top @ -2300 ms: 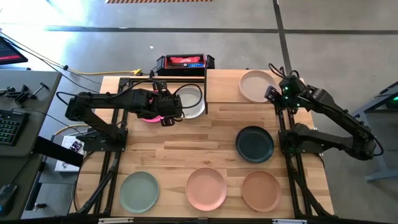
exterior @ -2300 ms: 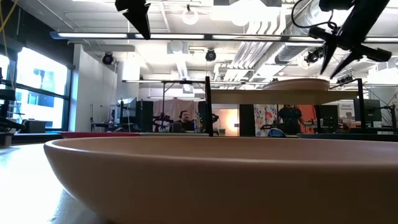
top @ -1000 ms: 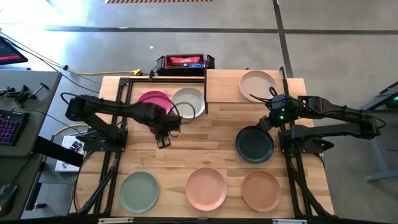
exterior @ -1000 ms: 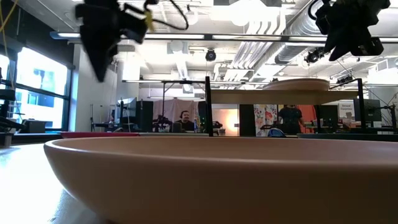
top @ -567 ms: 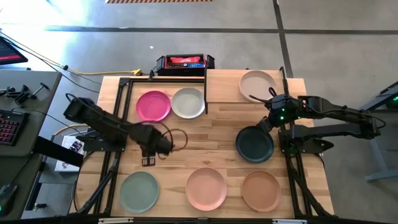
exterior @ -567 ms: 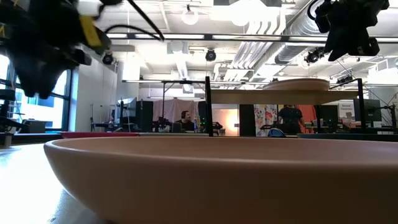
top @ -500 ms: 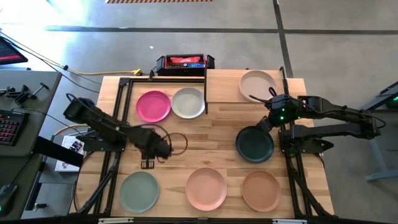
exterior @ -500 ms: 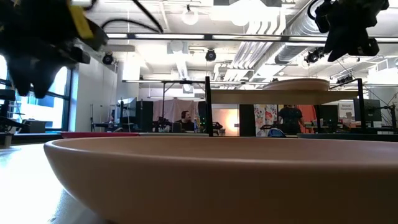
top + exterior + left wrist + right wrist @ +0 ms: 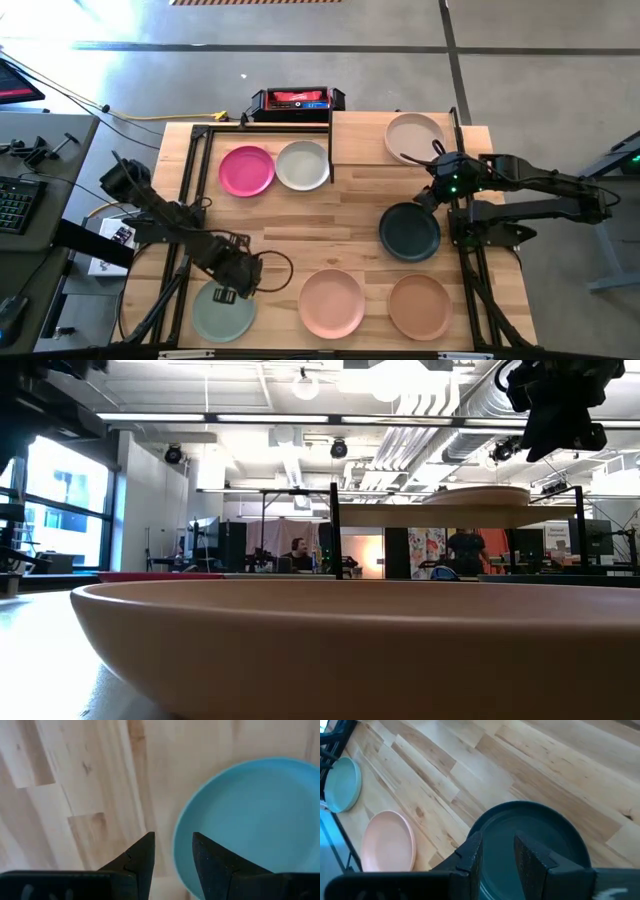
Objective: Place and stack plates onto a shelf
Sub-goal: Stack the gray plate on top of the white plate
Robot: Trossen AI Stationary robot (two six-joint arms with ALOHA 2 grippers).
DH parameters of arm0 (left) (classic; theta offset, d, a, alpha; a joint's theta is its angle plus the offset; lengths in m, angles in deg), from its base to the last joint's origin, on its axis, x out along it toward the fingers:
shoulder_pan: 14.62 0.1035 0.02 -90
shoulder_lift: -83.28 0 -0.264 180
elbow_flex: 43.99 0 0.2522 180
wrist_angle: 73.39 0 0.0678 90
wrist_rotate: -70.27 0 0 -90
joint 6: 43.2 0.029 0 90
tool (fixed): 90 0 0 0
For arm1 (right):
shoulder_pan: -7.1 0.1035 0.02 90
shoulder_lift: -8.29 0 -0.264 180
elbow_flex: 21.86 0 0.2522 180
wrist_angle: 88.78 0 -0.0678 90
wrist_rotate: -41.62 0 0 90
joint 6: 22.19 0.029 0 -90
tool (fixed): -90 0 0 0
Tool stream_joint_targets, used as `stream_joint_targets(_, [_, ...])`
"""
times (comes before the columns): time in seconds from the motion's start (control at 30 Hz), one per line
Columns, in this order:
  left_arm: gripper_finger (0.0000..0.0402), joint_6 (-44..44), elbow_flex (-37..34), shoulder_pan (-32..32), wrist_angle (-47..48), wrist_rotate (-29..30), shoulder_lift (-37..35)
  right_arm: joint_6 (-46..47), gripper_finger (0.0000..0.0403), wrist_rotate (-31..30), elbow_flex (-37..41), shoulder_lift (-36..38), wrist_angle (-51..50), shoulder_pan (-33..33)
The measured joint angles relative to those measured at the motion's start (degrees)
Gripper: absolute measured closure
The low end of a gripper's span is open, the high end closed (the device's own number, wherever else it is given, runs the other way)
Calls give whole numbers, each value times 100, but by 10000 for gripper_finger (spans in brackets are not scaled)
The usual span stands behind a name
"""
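Observation:
My left gripper [image 9: 173, 845] is open and points down over the far rim of the sage green plate [image 9: 224, 312] at the table's near left; the rim [image 9: 176, 851] shows between its fingers. My right gripper [image 9: 497, 851] hangs open above the dark teal plate [image 9: 410, 232], with nothing between its fingers. The magenta plate [image 9: 246, 170] and the light grey plate [image 9: 303, 165] lie side by side inside the black frame [image 9: 330, 150] at the far edge. In the low view, the beige plate [image 9: 480, 495] lies on the shelf's raised board [image 9: 440, 516].
A peach plate [image 9: 332, 302] and a brown plate [image 9: 420, 306] lie along the near edge; the peach one fills the low view's foreground [image 9: 320, 650]. A black and red box [image 9: 297, 100] stands behind the table. People stand in the room beyond.
My left gripper has swung from the far side of the table toward the near left corner, sinking and turning, and now hangs over the sage green plate. Its fingers have stayed apart. The plates have not moved.

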Motion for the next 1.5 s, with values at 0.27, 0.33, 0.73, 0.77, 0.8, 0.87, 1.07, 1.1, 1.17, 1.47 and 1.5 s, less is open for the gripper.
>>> stream_joint_targets(0.27, [282,-153,-2,-236,-298,-78,218,-2,312,-101,0,2,0,-1])
stream_joint_targets(0.33, [282,-153,-2,-236,-341,-144,384,-2,312,-101,0,0,0,-1])
stream_joint_targets(0.73, [282,-142,-7,-234,-329,-274,1272,-2,312,-101,0,0,-15,-1])
stream_joint_targets(0.77, [282,-140,-7,-234,-331,-274,1326,-2,312,-101,0,0,-15,0])
stream_joint_targets(0.8, [282,-140,-7,-232,-329,-275,1376,-2,312,-101,0,0,-15,0])
stream_joint_targets(0.87, [282,-141,-7,-223,-335,-287,1478,-2,312,-101,0,0,-15,1])
stream_joint_targets(1.07, [282,89,-4,-201,-346,-583,1718,-2,312,-101,0,0,-15,0])
stream_joint_targets(1.1, [282,149,-2,-201,-344,-593,1736,0,312,-101,0,0,-15,1])
stream_joint_targets(1.17, [285,199,9,-199,-342,-619,1763,23,312,-101,0,0,-13,1])
stream_joint_targets(1.47, [353,315,4,-156,-318,-611,1768,37,312,-103,0,0,-15,1])
stream_joint_targets(1.5, [362,317,4,-139,-311,-611,1768,35,312,-103,0,0,-15,1])
